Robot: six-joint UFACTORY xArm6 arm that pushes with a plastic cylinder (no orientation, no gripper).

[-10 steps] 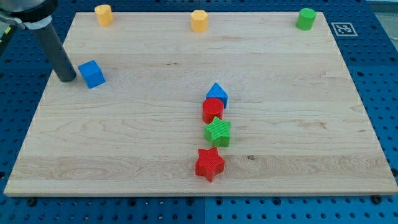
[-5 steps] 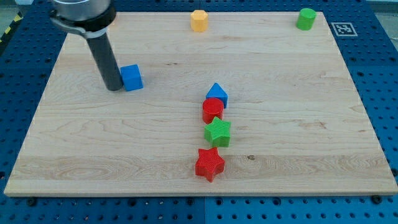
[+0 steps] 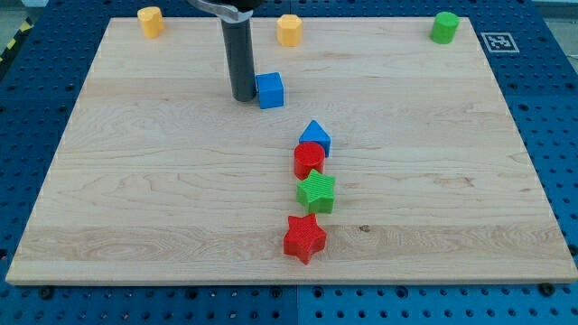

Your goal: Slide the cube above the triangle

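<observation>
A blue cube [image 3: 269, 90] sits on the wooden board [image 3: 135, 199], above and to the left of a blue triangle [image 3: 315, 136]. My tip [image 3: 243, 97] rests against the cube's left side. The dark rod rises from it toward the view's top. The triangle heads a column of blocks near the board's middle.
Below the triangle lie a red block [image 3: 308, 160], a green star [image 3: 317, 192] and a red star [image 3: 304, 237]. Along the top edge stand two yellow blocks [image 3: 150, 20] [image 3: 289, 29] and a green cylinder [image 3: 443, 27].
My tip has moved right and slightly up, pushing the blue cube from the board's left side toward the middle. The other blocks have not moved.
</observation>
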